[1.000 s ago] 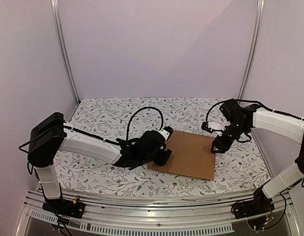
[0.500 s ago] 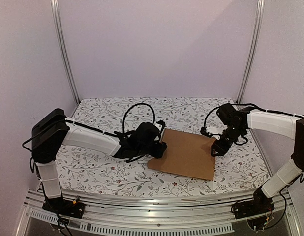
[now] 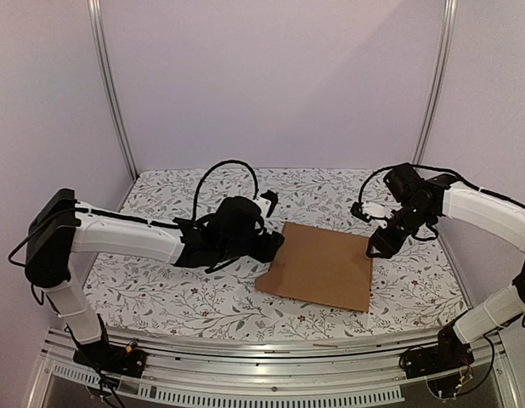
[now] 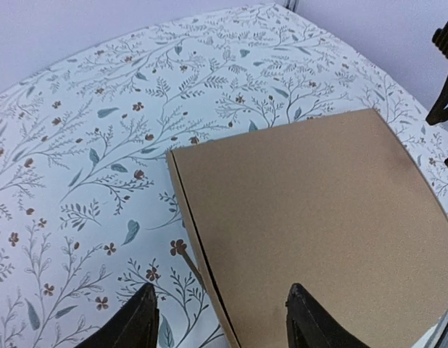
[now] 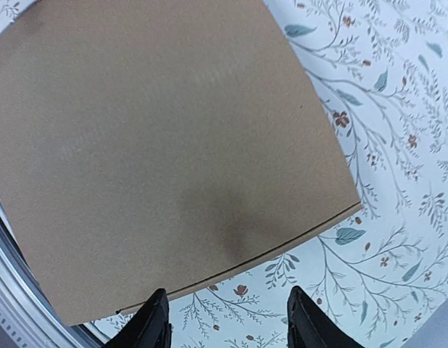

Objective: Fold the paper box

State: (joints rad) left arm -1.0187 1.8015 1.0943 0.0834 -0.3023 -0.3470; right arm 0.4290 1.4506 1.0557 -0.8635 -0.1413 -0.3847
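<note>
The paper box (image 3: pixel 322 265) lies shut and flat on the floral cloth, a shallow brown cardboard mailer with a thin seam along its sides. My left gripper (image 3: pixel 269 246) hovers open at its left edge. In the left wrist view the box (image 4: pixel 311 203) fills the right half, and the left gripper (image 4: pixel 220 308) straddles its left side wall with nothing held. My right gripper (image 3: pixel 377 246) hangs open over the box's right edge. In the right wrist view the box (image 5: pixel 159 145) lies beyond the right gripper (image 5: pixel 227 315), whose fingers stand over the cloth.
A floral tablecloth (image 3: pixel 177 297) covers the table. Pale walls with upright metal posts (image 3: pixel 110 85) close in the back and sides. A metal rail (image 3: pixel 262 353) runs along the near edge, between the arm bases.
My left arm has drawn back to the left, and its gripper has come off the box's left corner. The right gripper has hardly shifted, and the box has stayed put.
</note>
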